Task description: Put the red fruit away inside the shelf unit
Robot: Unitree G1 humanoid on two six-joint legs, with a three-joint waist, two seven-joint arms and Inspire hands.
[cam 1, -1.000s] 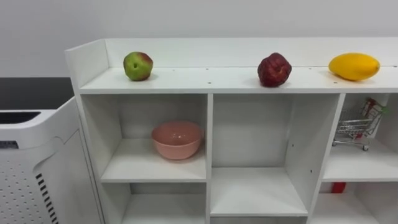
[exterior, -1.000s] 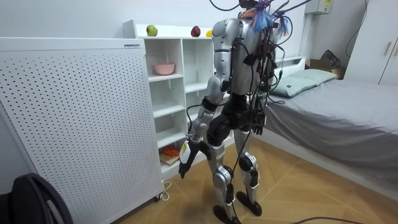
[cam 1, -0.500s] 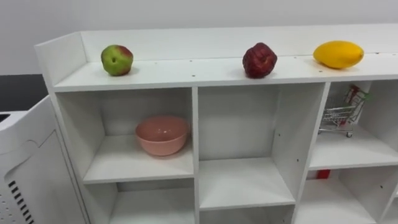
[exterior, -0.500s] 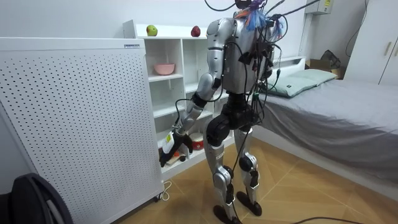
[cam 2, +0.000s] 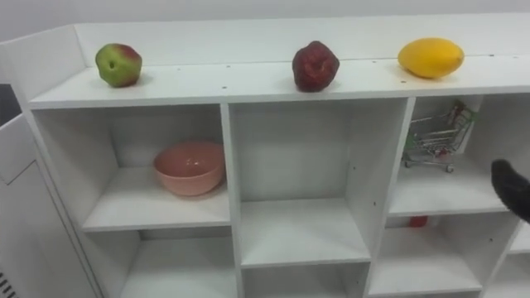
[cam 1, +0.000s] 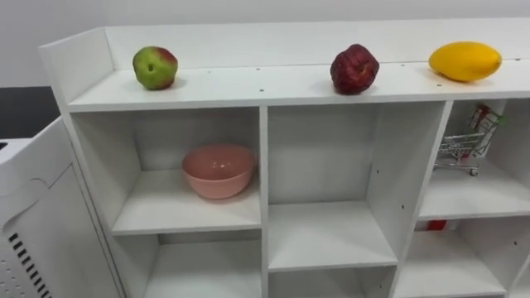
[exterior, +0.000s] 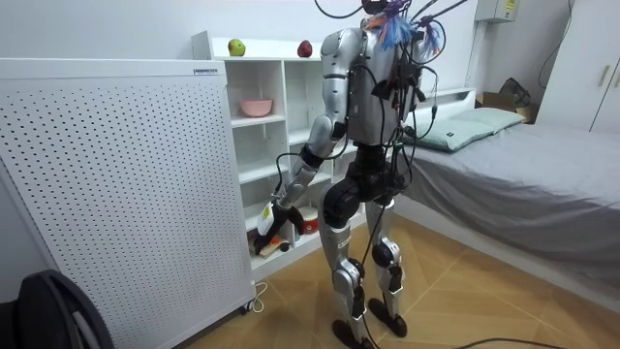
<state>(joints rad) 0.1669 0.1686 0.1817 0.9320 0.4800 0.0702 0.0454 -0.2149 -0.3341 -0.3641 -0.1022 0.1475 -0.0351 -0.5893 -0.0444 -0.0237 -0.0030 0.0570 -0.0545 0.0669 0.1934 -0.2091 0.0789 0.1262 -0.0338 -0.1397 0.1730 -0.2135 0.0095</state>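
**Standing at the shelf unit [cam 1: 248, 83], left arm stretched low**

Seen in the room view, the robot is upright on both legs and faces the white shelf unit. A perforated white cabinet [exterior: 116, 174] is on the room view's left and a bed [exterior: 523, 184] on its right. Its left arm slopes down and forward from the shoulder with a slight bend at the elbow. That puts the left hand [exterior: 275, 219] low, in front of the lower compartments. It is open and has hold of nothing.

A dark rounded shape at the right edge of the right eye view looks like the right hand [cam 2: 513, 189], in front of the right-hand column. Too little of it shows to tell its state.

All three fruits sit in a row on the top board, well apart from one another.
- **Apple:** the apple [cam 1: 155, 68] is at the left, above the compartment with the pink bowl [cam 1: 219, 171]. Its red blush is turned up and to the right.
- **Red fruit:** the lumpy red fruit [cam 1: 354, 69] stands over the middle column, narrower end up.
- **Yellow fruit:** the yellow fruit [cam 1: 464, 61] lies on its side at the right, above the toy shopping cart [cam 1: 464, 149]. Its long axis runs left to right, nearly along the board's front edge.
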